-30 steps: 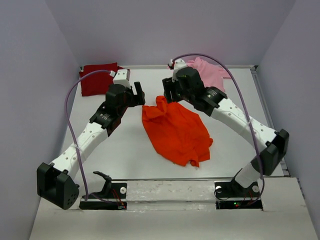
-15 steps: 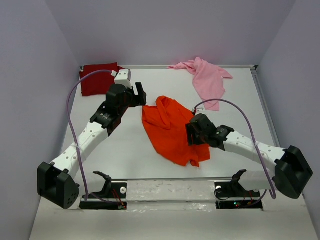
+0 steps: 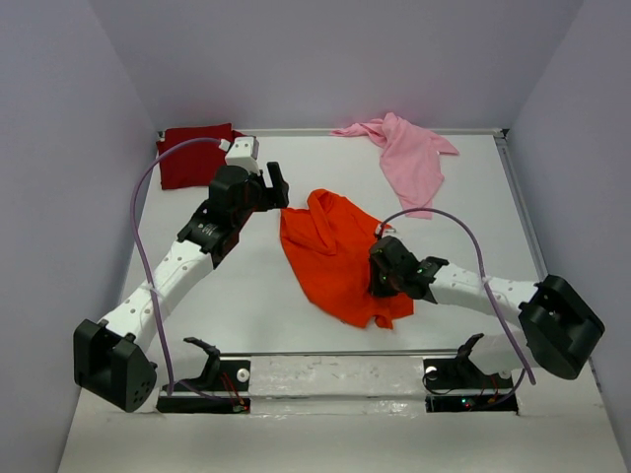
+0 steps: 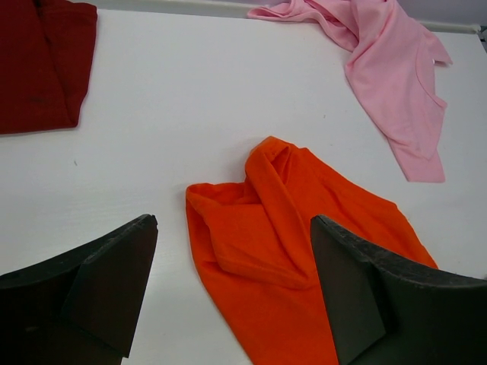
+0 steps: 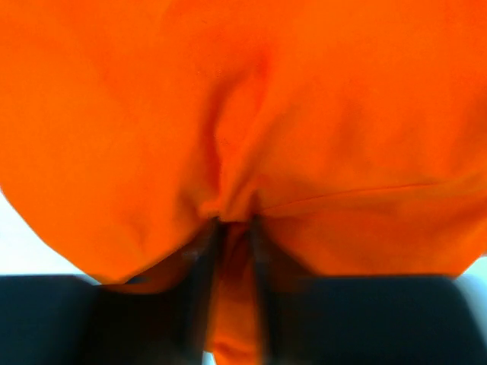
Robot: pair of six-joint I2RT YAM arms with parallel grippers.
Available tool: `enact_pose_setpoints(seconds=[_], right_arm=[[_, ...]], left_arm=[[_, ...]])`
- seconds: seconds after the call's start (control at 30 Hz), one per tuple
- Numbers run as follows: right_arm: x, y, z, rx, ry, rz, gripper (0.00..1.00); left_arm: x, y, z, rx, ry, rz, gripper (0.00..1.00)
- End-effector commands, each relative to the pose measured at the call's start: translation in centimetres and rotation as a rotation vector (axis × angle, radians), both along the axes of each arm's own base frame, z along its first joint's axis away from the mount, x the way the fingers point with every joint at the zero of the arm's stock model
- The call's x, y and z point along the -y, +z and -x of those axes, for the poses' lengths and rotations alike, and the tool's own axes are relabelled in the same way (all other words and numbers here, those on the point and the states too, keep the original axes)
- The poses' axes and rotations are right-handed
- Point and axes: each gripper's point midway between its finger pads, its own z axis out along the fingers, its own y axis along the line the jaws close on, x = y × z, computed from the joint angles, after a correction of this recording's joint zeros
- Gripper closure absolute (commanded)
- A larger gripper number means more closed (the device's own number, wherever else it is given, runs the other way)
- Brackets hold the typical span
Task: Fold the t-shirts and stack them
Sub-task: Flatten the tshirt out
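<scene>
Right arm has swung back from the pink tee (image 3: 414, 158) down to the orange tee (image 3: 330, 261) in the middle of the table (image 3: 237, 296). The right gripper (image 3: 386, 276) now pinches a bunched fold at its near right edge, jaws narrow. The left gripper (image 3: 268, 187) hovers wide and empty by the far-left edge. Folded dark red tee (image 3: 192, 156) sits far-left. Cloth looks light and limp and bunches easily; hem or shoulder corners are probably the best hold.
</scene>
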Motion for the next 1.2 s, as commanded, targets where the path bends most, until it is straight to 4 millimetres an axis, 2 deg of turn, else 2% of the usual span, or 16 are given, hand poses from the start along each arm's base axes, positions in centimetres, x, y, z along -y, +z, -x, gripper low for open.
enact_pose_setpoints(seconds=[0.0, 0.07, 0.23, 0.27, 0.33, 0.37, 0.47, 0.5, 0.63, 0.9, 0.93, 0.97, 1.0, 1.03, 1.17], right_arm=[[-2.5, 0.1, -0.8, 0.014, 0.025, -0.066, 0.88], [-3.1, 0.2, -1.0, 0.018, 0.037, -0.069, 1.00], [-5.2, 2.2, -1.9, 0.051, 0.068, -0.106, 1.00], [-6.0, 3.4, -2.6, 0.074, 0.072, -0.128, 1.00], [-7.0, 4.2, -3.2, 0.087, 0.082, -0.133, 1.00], [-8.1, 5.5, -3.7, 0.110, 0.089, -0.151, 1.00], [-9.9, 6.7, -4.5, 0.132, 0.111, -0.160, 1.00], [-10.7, 7.2, -5.3, 0.143, 0.110, -0.162, 1.00], [-12.5, 6.7, -7.2, 0.146, 0.111, -0.140, 1.00], [-15.7, 2.6, -10.3, 0.113, 0.138, -0.054, 1.00], [-15.9, 2.3, -10.3, 0.105, 0.145, -0.048, 0.96], [-16.2, 2.4, -10.4, 0.104, 0.155, -0.048, 0.78], [-16.2, 2.6, -10.2, 0.099, 0.166, -0.052, 0.70], [-15.8, 3.4, -10.0, 0.109, 0.166, -0.054, 0.58], [-14.1, 6.1, -9.2, 0.159, 0.165, -0.062, 0.45]], left_arm=[[-0.2, 1.7, -0.2, 0.048, 0.008, 0.021, 0.09], [-0.3, 1.7, -0.2, 0.048, 0.011, 0.020, 0.09], [-0.3, 1.6, -0.2, 0.046, 0.012, 0.020, 0.09], [-0.2, 1.6, -0.2, 0.047, 0.010, 0.019, 0.09], [-0.3, 1.7, -0.2, 0.048, 0.012, 0.021, 0.09], [-0.3, 1.6, -0.2, 0.046, 0.012, 0.020, 0.09], [-0.3, 1.6, -0.2, 0.047, 0.011, 0.019, 0.09], [-0.2, 1.6, -0.2, 0.047, 0.010, 0.019, 0.09], [-0.3, 1.7, -0.2, 0.048, 0.008, 0.021, 0.09], [-0.3, 1.7, -0.1, 0.050, 0.010, 0.017, 0.09], [-0.3, 1.6, -0.1, 0.049, 0.010, 0.016, 0.09], [-0.3, 1.7, -0.2, 0.049, 0.012, 0.018, 0.09], [-0.3, 1.6, -0.2, 0.049, 0.012, 0.016, 0.09], [-0.3, 1.6, -0.1, 0.049, 0.010, 0.017, 0.09], [-0.3, 1.8, -0.1, 0.054, 0.010, 0.017, 0.09]])
